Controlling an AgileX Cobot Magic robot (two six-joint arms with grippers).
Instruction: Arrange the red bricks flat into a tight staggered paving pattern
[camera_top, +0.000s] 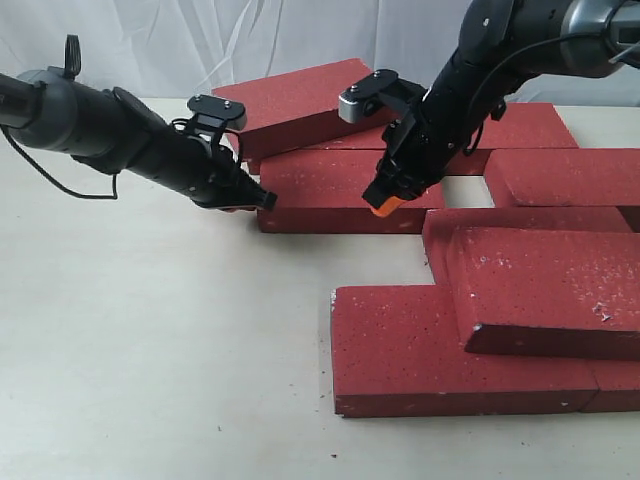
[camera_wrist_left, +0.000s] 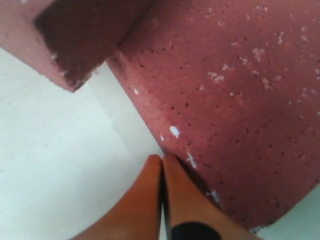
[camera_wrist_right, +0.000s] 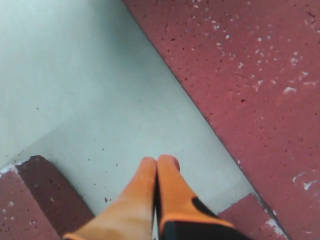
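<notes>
Nearest brick (camera_top: 420, 350) flat, roughly eight red bricks (camera_top: 545, 290), left gripper (camera_top: 265, 200) at middle brick's (camera_top: 330, 180) left end, right gripper (camera_top: 385, 203) near its front edge, both pinched shut, empty.

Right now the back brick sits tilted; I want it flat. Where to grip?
Pinch the tilted back brick across its thickness at the raised end nearest the left gripper, from that side: the corner seems clear of the table, and its broad face looks too wide.

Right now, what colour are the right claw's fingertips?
Orange. The right claw shows best in the right wrist view.
</notes>
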